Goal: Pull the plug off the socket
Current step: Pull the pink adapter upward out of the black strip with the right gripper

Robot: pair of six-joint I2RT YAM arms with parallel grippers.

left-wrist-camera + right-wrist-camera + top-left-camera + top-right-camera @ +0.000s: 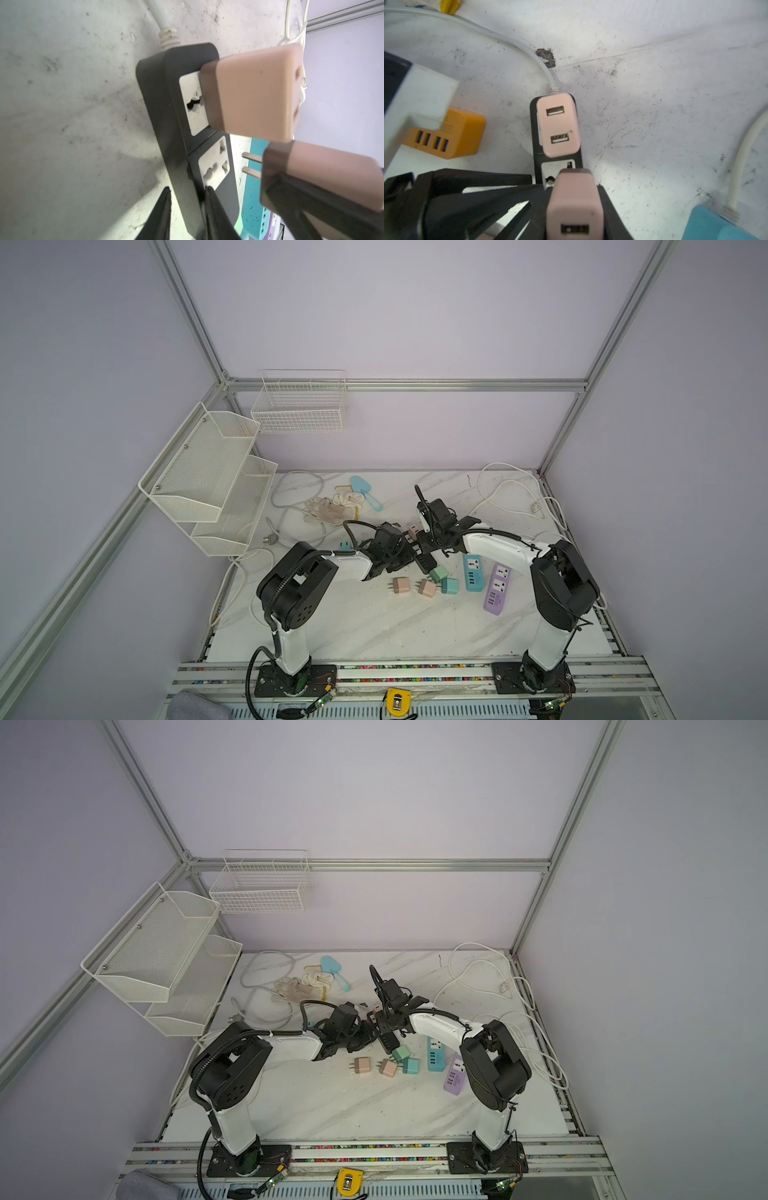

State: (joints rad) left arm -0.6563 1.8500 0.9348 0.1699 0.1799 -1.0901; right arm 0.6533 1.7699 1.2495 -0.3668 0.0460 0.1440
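The right hand [574,188] is closed on a pink plug [324,176], with one finger on each side of the plug body. The two prongs [252,159] are fully exposed and stand apart from the empty outlet [214,164] that they face. The left hand [188,209] is closed on the black power strip [162,99], clamping the end away from the cord from both sides. The strip lies flat on the counter [62,104]. A second pink plug [255,93] is seated in the outlet nearest the white cord [158,18]. In a top view, a teal power strip [473,572] and a purple power strip [496,589] lie near the black strip, and a cluster of loose plugs [427,587] lies just beside it.
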